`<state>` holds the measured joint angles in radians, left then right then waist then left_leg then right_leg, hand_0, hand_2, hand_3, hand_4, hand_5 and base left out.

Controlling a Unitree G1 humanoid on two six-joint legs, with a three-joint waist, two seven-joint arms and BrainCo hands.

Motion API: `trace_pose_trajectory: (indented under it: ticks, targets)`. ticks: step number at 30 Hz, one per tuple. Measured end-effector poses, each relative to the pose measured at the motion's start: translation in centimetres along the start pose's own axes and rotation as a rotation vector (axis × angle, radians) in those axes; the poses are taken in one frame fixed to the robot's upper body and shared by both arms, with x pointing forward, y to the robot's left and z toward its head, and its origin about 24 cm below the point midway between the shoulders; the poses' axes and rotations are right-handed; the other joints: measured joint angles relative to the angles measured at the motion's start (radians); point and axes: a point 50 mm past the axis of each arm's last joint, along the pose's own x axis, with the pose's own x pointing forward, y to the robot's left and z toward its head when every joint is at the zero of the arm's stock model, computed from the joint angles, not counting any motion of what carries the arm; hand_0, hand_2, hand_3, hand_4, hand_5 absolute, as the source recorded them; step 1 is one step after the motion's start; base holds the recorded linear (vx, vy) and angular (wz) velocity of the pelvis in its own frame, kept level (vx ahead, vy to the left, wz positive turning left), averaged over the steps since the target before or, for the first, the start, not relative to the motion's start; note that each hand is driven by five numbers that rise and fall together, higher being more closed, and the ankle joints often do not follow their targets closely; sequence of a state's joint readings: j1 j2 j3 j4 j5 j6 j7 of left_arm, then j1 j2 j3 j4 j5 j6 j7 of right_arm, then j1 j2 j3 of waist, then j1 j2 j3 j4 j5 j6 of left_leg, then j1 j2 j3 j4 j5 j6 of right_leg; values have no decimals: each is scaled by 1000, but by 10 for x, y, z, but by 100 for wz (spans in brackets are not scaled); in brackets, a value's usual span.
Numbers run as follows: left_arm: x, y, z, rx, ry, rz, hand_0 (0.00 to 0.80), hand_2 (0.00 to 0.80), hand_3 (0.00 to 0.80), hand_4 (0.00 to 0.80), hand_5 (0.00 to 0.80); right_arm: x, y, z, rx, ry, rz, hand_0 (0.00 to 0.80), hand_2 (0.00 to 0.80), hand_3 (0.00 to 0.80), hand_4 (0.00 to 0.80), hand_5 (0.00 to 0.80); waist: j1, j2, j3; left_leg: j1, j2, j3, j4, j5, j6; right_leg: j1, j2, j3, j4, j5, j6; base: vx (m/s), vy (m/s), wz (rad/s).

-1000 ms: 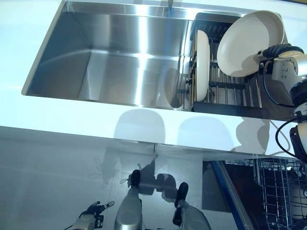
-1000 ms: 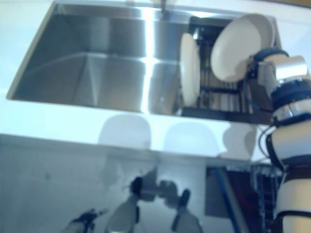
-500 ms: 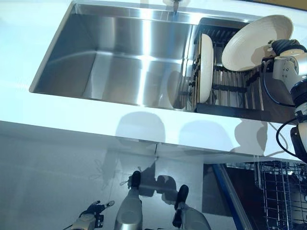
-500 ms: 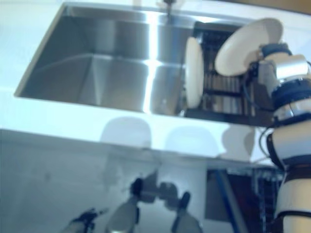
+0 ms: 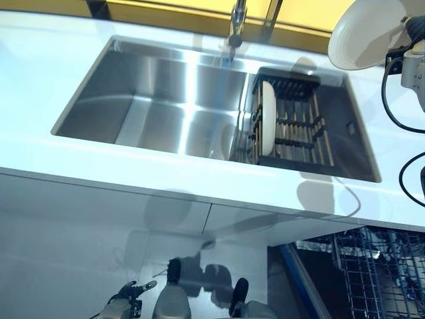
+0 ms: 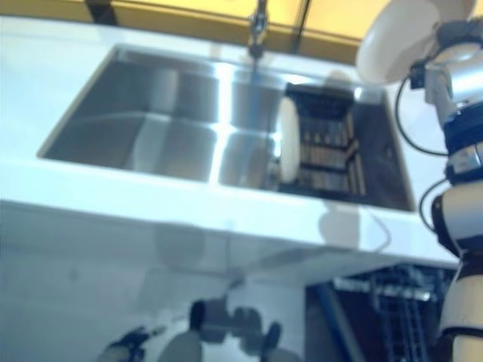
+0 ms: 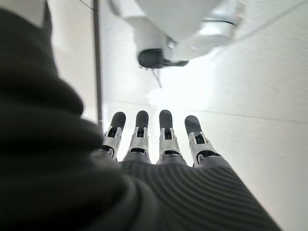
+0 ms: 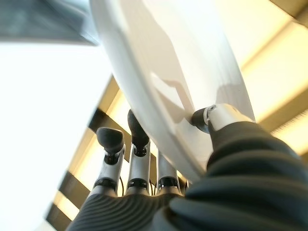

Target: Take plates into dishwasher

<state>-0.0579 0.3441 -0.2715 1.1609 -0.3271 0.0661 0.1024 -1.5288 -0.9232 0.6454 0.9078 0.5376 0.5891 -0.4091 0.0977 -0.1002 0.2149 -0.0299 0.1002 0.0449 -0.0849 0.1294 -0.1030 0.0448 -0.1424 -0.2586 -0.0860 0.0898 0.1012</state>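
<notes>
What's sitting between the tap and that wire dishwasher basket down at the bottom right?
In the left eye view, the dish rack holding one upright plate, then bare white counter.

the two eye views look down from the robot's head, from spots just beside each other, and share the sink (image 5: 166, 100), the dish rack (image 5: 295, 123) at its right end, the near counter edge and the floor. the left wrist view looks along the left hand (image 7: 159, 144) from very close, facing the floor. the right wrist view looks along the right hand (image 8: 139, 178) from very close, facing level past a white plate (image 8: 178, 72).
</notes>
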Motion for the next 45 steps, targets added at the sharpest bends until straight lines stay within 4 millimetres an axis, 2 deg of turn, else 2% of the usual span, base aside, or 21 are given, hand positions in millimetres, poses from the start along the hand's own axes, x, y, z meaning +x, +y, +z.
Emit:
trace_pose_trajectory:
  ticks: [4, 6, 9, 11, 12, 13, 15, 18, 24, 35, 36, 38, 39, 42, 45]
  targets:
    - [-1, 1, -12, 18, 33, 2, 0, 0, 0, 0, 0, 0, -8, 4, -89, -64, 4, 800, 800, 800, 800, 800, -13, 4, -82, 23, 4, 29, -1, -17, 3, 7, 0, 26, -1, -1, 0, 77, 0, -19]
    - [-3, 1, -21, 38, 55, 4, 0, 0, 0, 0, 0, 0, -15, 9, -145, -115, -9, 800, 800, 800, 800, 800, -35, 6, -100, 38, 4, 38, -3, -19, 3, 16, 0, 35, -2, -1, 0, 80, -1, -16]
    - [-5, 2, -34, 45, 89, 3, 0, 0, 0, 0, 0, 1, -31, 12, -221, -169, -44, 800, 800, 800, 800, 800, -57, 12, -126, 56, 9, 60, -5, -23, 2, 20, 3, 56, -3, -3, 4, 42, -22, -19]
    - [-5, 2, -34, 46, 92, 1, 0, 0, 0, 0, 0, 2, -46, 12, -267, -194, -73, 800, 800, 800, 800, 800, -61, 17, -135, 58, 11, 66, -5, -24, 2, 19, 5, 60, -3, -2, 3, 13, -26, -15]
    - [-5, 2, -35, 51, 96, -4, 0, 0, 0, 0, 0, 3, -60, 11, -301, -212, -107, 800, 800, 800, 800, 800, -65, 22, -147, 58, 13, 68, -5, -24, 1, 17, 7, 62, -3, -2, 3, 9, -30, -5]
    - [-6, 2, -37, 69, 103, -8, 0, 0, 0, 0, 0, 3, -68, 7, -333, -223, -124, 800, 800, 800, 800, 800, -82, 24, -160, 57, 16, 72, -5, -24, 1, 14, 8, 64, -3, -3, 2, 7, -31, -5]
    - [-7, 3, -44, 85, 119, -15, 0, 0, 0, 0, 0, 4, -76, -2, -397, -238, -138, 800, 800, 800, 800, 800, -86, 28, -179, 59, 22, 92, -5, -26, -1, 5, 13, 81, -3, -1, 0, -1, -21, -21]
    - [-8, 2, -48, 87, 128, -27, 0, 0, 0, 0, 0, 4, -80, -12, -469, -244, -134, 800, 800, 800, 800, 800, -112, 35, -185, 59, 29, 100, -5, -26, -2, 0, 19, 88, -3, 2, -3, 8, -11, -16]
    - [-10, 3, -56, 135, 144, -45, 0, 0, 0, 0, 0, -1, -86, -39, -579, -288, -53, 800, 800, 800, 800, 800, -148, 53, -195, 71, 46, 145, -6, -34, -13, -17, 33, 121, -3, 6, -9, 8, -13, -21]
    - [-9, -9, -53, 168, 125, -72, 0, 0, 0, 0, 0, -10, -102, -90, -680, -199, 118, 800, 800, 800, 800, 800, -240, 61, -187, 91, 62, 207, -6, -48, -23, -35, 51, 182, -4, 8, -13, 4, -17, -17]
    - [-9, -9, -54, 168, 130, -72, 0, 0, 0, 0, 0, -11, -104, -93, -684, -192, 125, 800, 800, 800, 800, 800, -260, 63, -185, 91, 63, 212, -5, -49, -23, -40, 53, 186, -4, 8, -13, -5, -16, -18]
    - [-9, -9, -56, 152, 142, -68, 0, 0, 0, 0, 0, -13, -108, -100, -700, -169, 137, 800, 800, 800, 800, 800, -259, 66, -181, 91, 68, 230, -5, -54, -26, -50, 58, 198, -3, 11, -14, -7, -17, -22]
    - [-9, -9, -56, 149, 144, -68, 0, 0, 0, 0, 0, -13, -112, -104, -712, -152, 144, 800, 800, 800, 800, 800, -276, 67, -178, 91, 69, 230, -5, -54, -27, -50, 59, 198, -4, 11, -14, -11, -23, -8]
    - [-9, -11, -53, 140, 135, -72, 0, 0, 0, 0, 0, -17, -123, -114, -746, -121, 151, 800, 800, 800, 800, 800, -293, 70, -157, 100, 72, 243, -5, -57, -30, -50, 64, 210, -3, 11, -14, -19, -18, -11]
    - [-9, -11, -55, 128, 142, -67, 0, 0, 0, 0, 0, -24, -123, -123, -777, -123, 188, 800, 800, 800, 800, 800, -309, 72, -149, 106, 76, 256, -5, -63, -32, -52, 68, 223, -3, 10, -15, -24, -16, -14]
